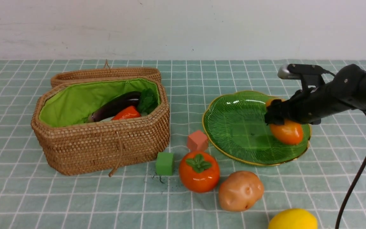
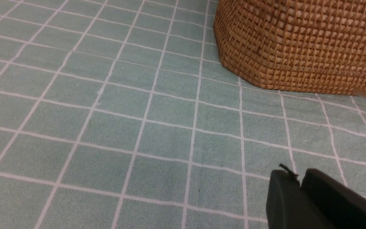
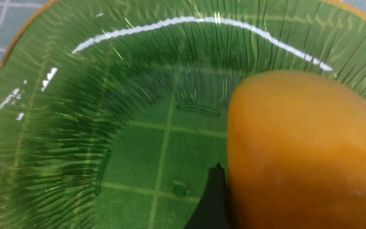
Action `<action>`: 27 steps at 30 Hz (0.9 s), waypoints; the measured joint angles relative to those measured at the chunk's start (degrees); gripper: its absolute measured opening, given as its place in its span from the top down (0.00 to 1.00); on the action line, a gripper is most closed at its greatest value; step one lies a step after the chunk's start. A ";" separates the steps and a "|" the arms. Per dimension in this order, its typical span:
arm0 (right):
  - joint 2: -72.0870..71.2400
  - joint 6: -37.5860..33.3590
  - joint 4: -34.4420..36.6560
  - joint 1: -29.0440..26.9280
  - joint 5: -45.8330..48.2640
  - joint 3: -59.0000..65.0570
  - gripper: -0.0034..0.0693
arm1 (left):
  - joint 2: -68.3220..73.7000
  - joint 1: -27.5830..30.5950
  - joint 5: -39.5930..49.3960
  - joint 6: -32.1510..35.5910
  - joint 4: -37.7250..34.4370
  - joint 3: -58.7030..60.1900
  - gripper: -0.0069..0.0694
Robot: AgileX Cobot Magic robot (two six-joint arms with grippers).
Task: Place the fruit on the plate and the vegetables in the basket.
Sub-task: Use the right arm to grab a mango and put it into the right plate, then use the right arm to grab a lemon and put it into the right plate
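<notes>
Mango [image 1: 288,132] lies at right on the plate [image 1: 233,127], right tool [image 1: 275,117] straddling it, grip unclear; left tool [image 2: 299,184] pinched together.

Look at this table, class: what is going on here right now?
The right gripper is at the mango, which lies on the green plate; whether it grips the mango cannot be told. An eggplant and a red pepper are in the basket. The persimmon, potato and lemon lie on the cloth in front. The left gripper is shut and empty, low over the cloth near the basket.
</notes>
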 joint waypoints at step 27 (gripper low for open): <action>-35.32 14.93 -16.73 0.00 23.46 19.77 0.11 | 0.00 0.00 0.00 0.00 0.00 0.00 0.78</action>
